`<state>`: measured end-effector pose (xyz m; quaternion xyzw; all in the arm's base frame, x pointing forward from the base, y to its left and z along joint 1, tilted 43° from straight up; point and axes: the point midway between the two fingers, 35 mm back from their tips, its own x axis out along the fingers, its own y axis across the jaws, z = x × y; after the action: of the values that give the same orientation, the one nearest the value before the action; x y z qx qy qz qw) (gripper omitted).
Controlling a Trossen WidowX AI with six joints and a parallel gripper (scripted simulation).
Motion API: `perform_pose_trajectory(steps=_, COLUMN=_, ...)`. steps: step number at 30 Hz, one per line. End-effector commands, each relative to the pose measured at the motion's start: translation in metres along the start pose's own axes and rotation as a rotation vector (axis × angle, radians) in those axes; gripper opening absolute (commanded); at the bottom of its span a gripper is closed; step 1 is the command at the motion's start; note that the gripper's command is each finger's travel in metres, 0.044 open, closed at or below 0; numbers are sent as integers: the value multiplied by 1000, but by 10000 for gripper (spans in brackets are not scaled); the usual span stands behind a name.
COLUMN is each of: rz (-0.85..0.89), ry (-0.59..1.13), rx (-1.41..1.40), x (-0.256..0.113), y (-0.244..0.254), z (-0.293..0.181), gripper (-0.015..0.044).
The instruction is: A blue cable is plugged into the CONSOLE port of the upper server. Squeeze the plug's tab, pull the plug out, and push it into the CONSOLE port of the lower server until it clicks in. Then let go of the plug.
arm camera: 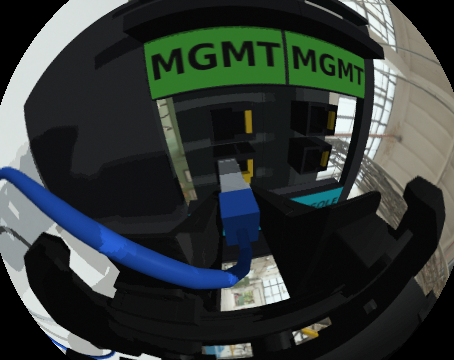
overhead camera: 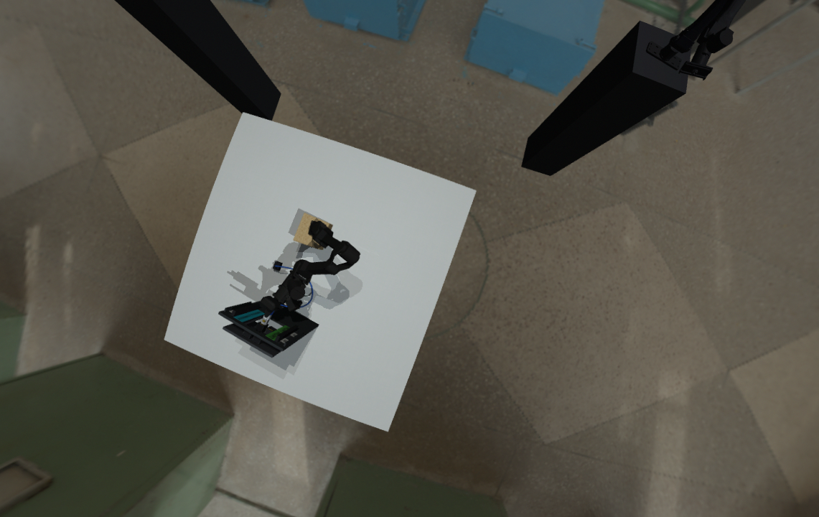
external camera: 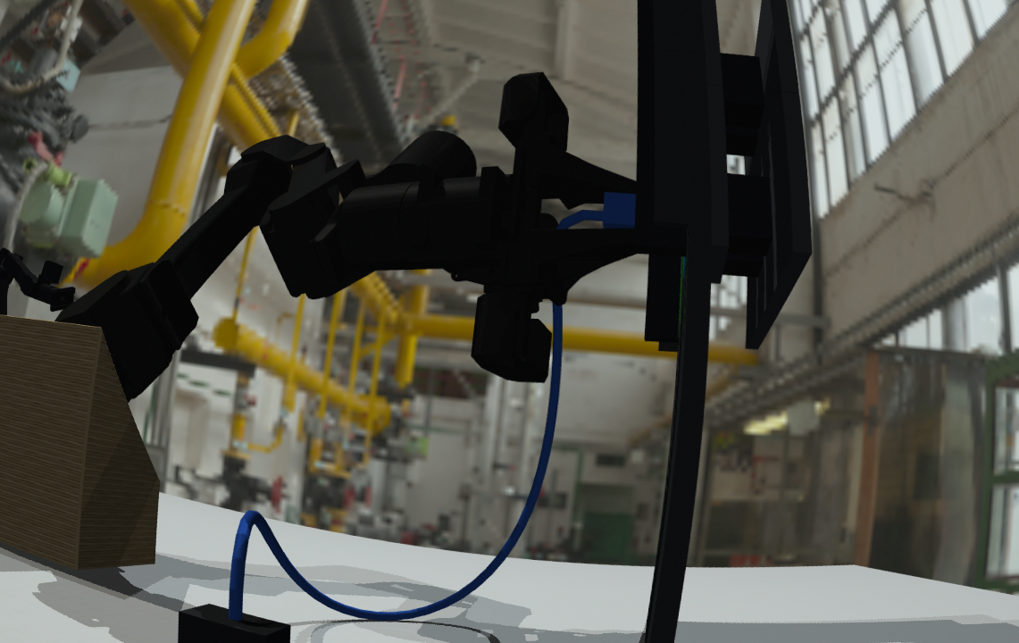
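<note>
— Black frame [external camera: 676, 120] [arm camera: 87, 125], seen from outside: what shows there?
— The blue plug [external camera: 619, 209] [arm camera: 239, 210] sits right beside it, between the fingers of the gripper [external camera: 630, 209] [arm camera: 235, 194]. Blue cable [external camera: 547, 447] [arm camera: 112, 245] droops to a black block [external camera: 234, 625] [overhead camera: 277, 265]. No port can be seen.
— And the wrist view?
— Ports, and green MGMT labels [arm camera: 217, 60]. The pincer is pinching the plug, its pale front end at a lower port [arm camera: 232, 150]; how deep, I cannot tell. A teal label [arm camera: 319, 199] is partly hidden by a finger.
— Room to move?
— Little around the fingers. From the top, the white table [overhead camera: 360, 360] spreads well past the frame, whose near side lies close to one edge.
</note>
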<state>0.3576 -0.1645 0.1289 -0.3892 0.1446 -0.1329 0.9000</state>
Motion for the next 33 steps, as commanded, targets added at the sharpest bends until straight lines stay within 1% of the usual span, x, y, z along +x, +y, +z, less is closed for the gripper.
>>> perform_pose_trajectory(steps=1, rz=-13, ry=0, rx=6, x=2, y=-3, z=1, gripper=0)
perform_pose_trajectory(steps=33, rz=-15, ry=0, rx=7, x=6, y=-3, z=2, gripper=0)
